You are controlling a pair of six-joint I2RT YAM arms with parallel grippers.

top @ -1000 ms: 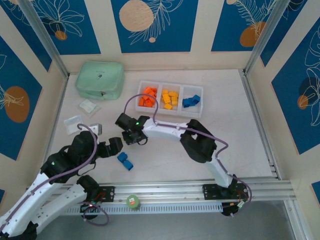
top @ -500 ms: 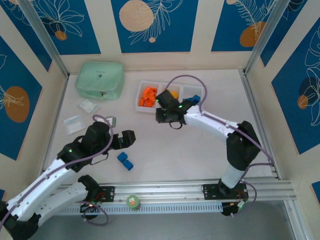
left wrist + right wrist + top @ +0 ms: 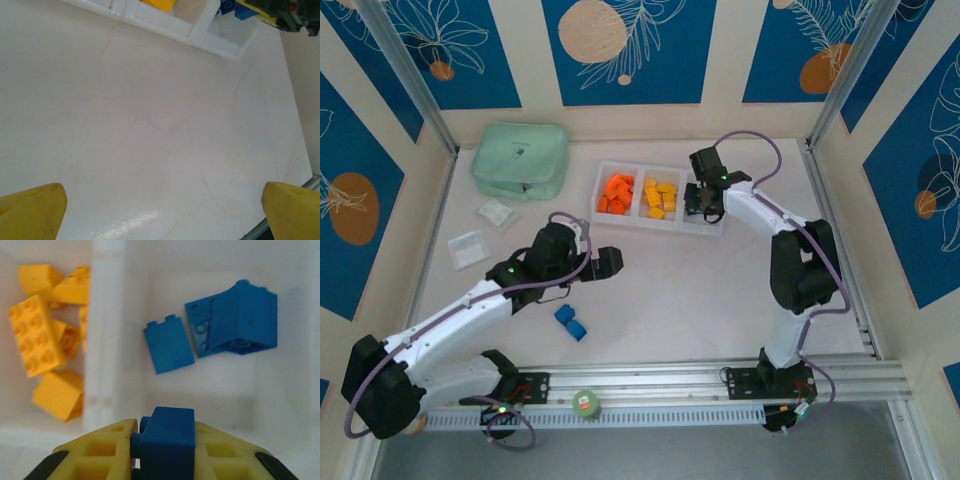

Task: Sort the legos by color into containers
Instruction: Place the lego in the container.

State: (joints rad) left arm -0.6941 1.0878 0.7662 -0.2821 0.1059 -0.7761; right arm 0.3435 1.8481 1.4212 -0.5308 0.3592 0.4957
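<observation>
- The right gripper (image 3: 167,450) is clamping a blue brick (image 3: 169,432) by its studded top and underside, hovering over the blue end compartment of the white three-compartment tray (image 3: 102,340), where other blue bricks (image 3: 235,320) are lying.
- The held brick is looking light, rigid and slick, so its flat opposite faces would probably give the surest hold.
- The left gripper (image 3: 608,262) is standing wide apart and empty, nearer than the tray.
- Two loose blue bricks (image 3: 570,322) are lying on the table (image 3: 720,300), nearer still.
</observation>
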